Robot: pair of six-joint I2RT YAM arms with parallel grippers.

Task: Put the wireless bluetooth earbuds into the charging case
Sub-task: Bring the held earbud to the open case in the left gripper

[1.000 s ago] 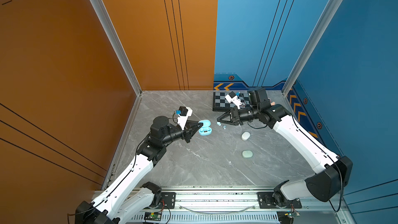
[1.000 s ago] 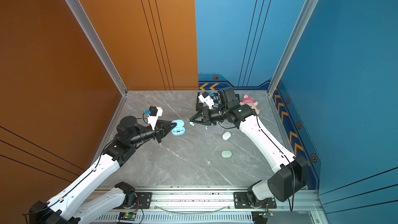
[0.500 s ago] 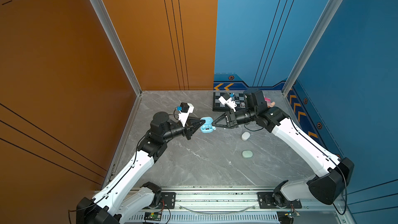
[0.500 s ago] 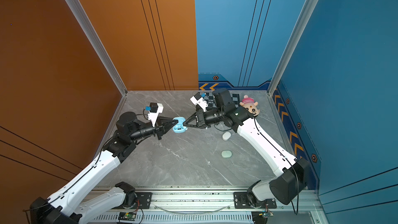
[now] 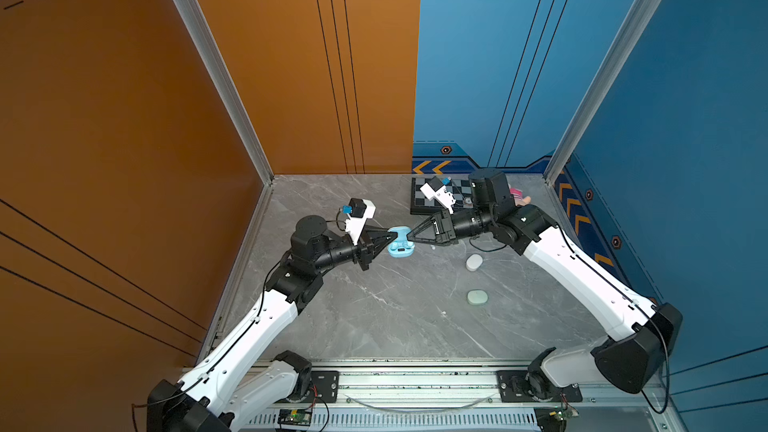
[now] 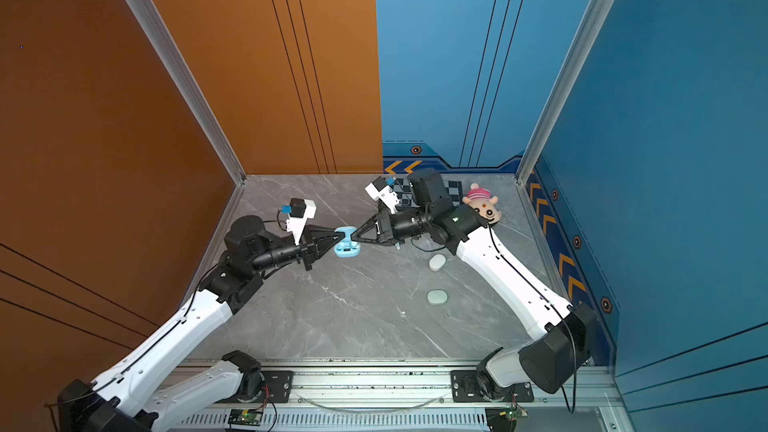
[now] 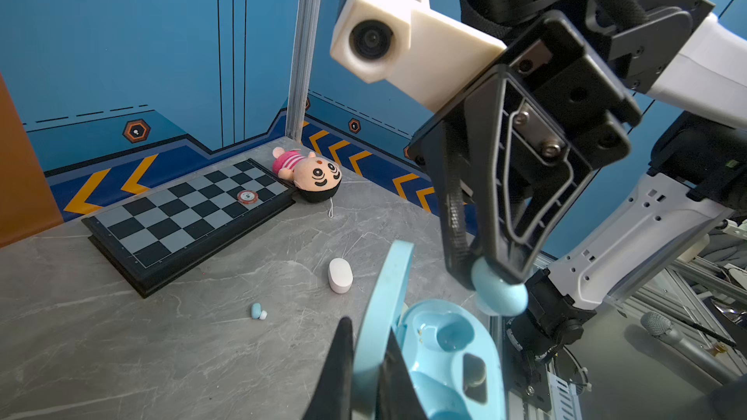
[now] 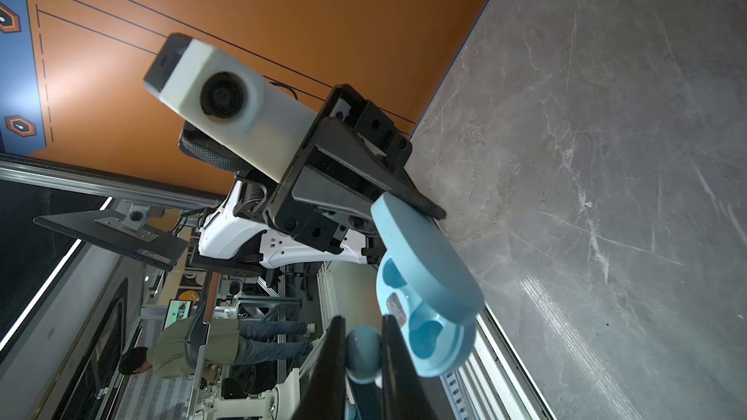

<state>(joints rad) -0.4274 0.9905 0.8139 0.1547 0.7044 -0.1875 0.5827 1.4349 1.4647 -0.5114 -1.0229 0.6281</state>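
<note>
Left fingers [image 5: 380, 238] are a little higher than a second ago, clamped on the upright lid [image 7: 384, 296] of the pale blue charging case [image 5: 401, 246]. The case has risen with them.

The bigger change is the right fingers [image 5: 422, 235]. They were off to the right, near the front edge of the chessboard [image 7: 194, 216], with a clear gap. Now they're tip to tip with the left fingers over the case. They're closed on a pale blue earbud [image 7: 499, 290], which hangs just above the base's rim, not seated.

Both wells in the base look empty in the wrist views. The base hangs off the lid, clear of the surface.

Right of the case:
- A second earbud [image 7: 256, 311] lies loose on the surface.
- A white case [image 5: 473, 262] and a mint green case [image 5: 477, 297] are both shut, well apart from the fingertips.
- At the far back right, the chessboard carries one poker chip [image 7: 247, 196], with a plush doll [image 6: 482, 206] just beside its right end.

Room: wide bare surface toward the front rail [image 5: 415, 380]. The left arm runs close to the orange wall [image 5: 124, 160].
</note>
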